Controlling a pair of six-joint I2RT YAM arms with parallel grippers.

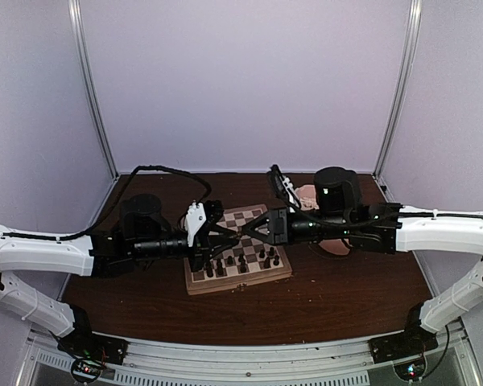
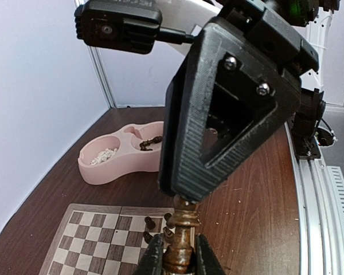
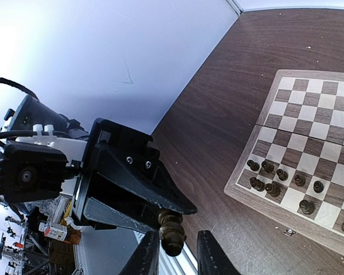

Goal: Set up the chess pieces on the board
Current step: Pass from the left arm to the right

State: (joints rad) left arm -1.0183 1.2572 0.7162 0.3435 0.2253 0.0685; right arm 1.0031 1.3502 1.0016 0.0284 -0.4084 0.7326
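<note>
My arms [image 1: 40, 253] wear white shells and black joints; a black cable [image 1: 175, 170] loops off the left; 2 silver screws [image 2: 230, 62] stud ribbed black fingers [image 2: 186, 132].

No readable text, brand, number or sign on the board [image 1: 225, 283] or elsewhere; only a red-and-white label [image 3: 52, 231] on a small bottle [image 3: 64, 236] low in the right wrist view (too blurred to make out)
</note>
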